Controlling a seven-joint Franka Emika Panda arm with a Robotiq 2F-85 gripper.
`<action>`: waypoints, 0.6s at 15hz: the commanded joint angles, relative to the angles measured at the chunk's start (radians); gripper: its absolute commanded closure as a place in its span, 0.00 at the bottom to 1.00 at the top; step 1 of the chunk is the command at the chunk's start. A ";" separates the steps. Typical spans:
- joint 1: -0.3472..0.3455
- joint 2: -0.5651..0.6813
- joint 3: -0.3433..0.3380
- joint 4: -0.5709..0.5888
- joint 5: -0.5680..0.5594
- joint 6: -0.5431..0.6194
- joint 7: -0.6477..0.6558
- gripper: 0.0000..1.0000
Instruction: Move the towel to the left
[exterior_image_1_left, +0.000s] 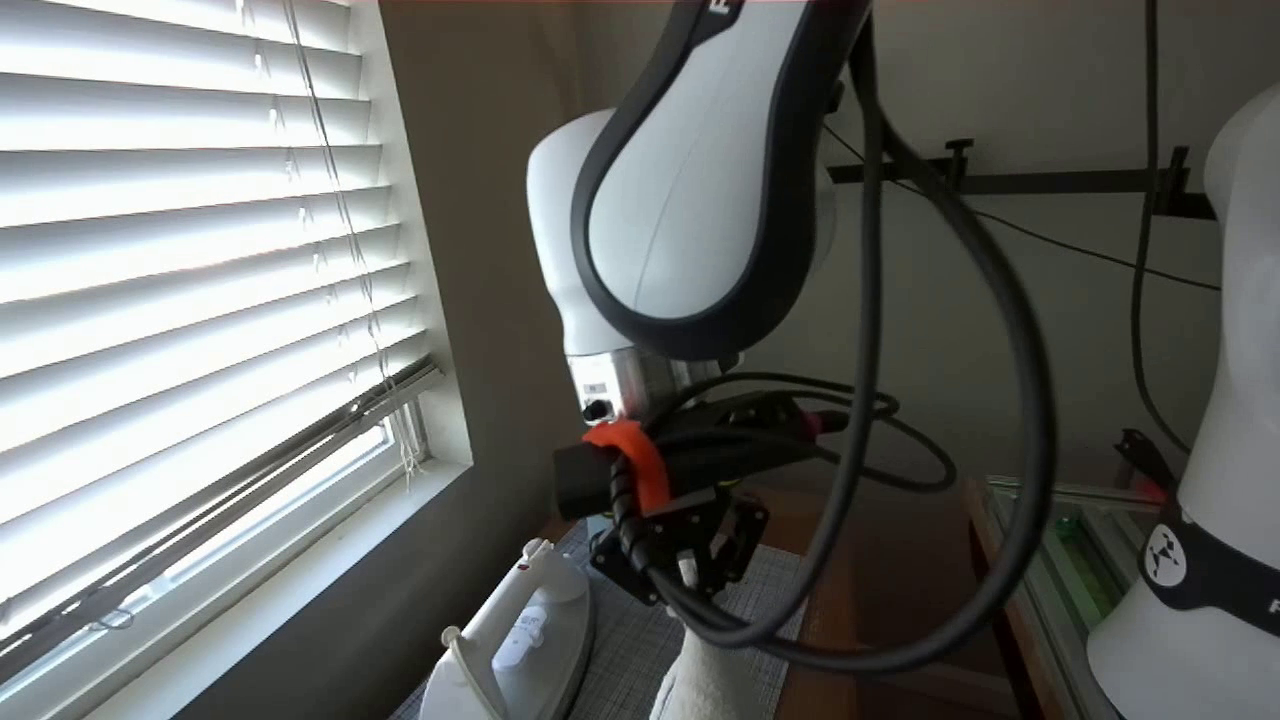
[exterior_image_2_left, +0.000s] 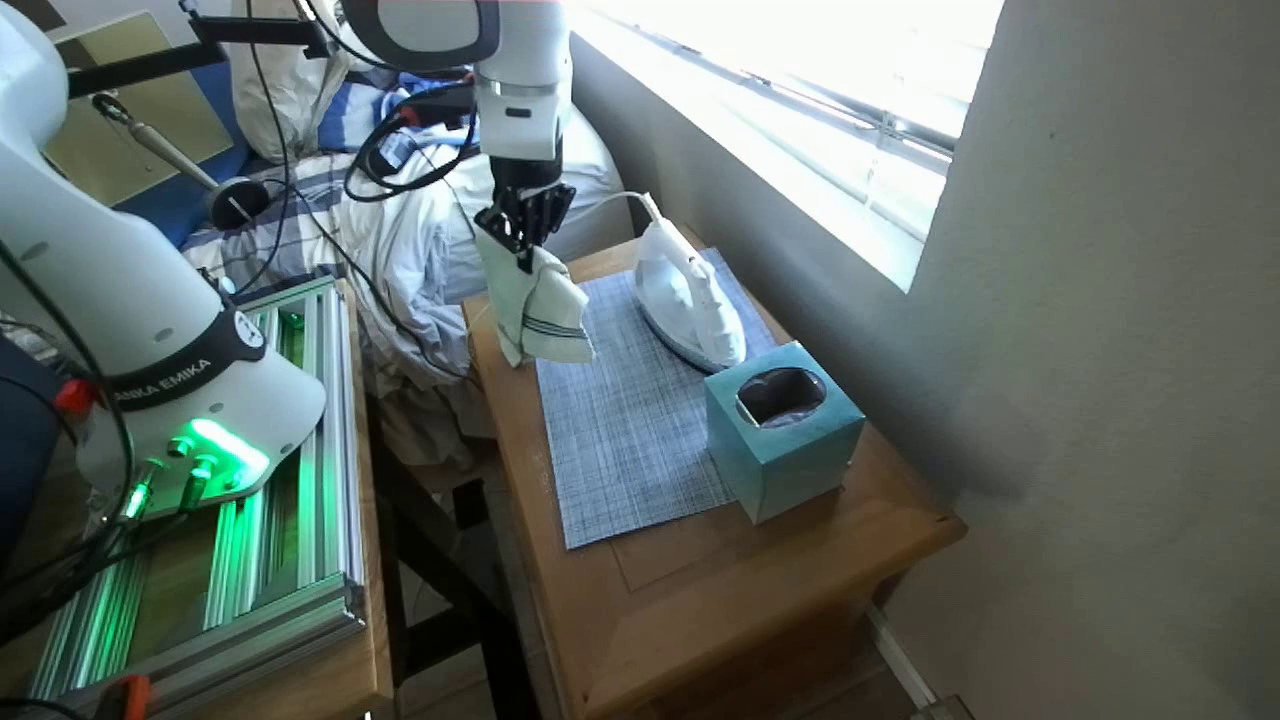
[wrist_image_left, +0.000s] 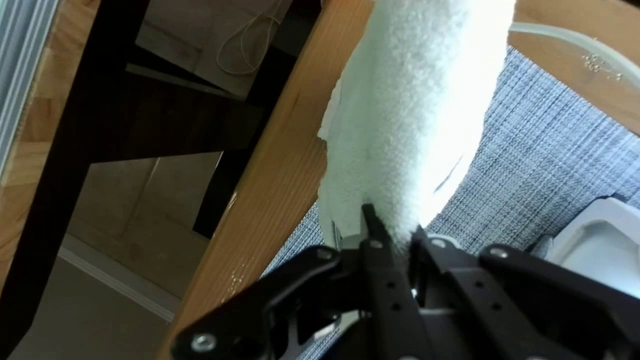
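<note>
We have the gripper (wrist_image_left: 393, 226) pinching a fold of the towel (wrist_image_left: 405, 120), and the loose part will likely swing, so we had best hold that pinch firm and travel slowly. In an exterior view the towel hangs over the edge of the wooden table (exterior_image_2_left: 700, 610) and a strip of the mat (exterior_image_2_left: 640, 450); whether its lower end touches we cannot tell, so we should lift a little, carry it left, and release only once it lies settled. Farther out we must leave room for the iron (exterior_image_2_left: 690, 305), then the tissue box (exterior_image_2_left: 785, 440).
</note>
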 joint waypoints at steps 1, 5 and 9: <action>0.030 0.108 -0.025 0.074 0.094 0.008 -0.058 0.64; 0.023 0.068 -0.052 0.073 0.129 0.010 -0.092 0.37; -0.002 -0.037 -0.115 0.046 0.079 0.007 -0.156 0.10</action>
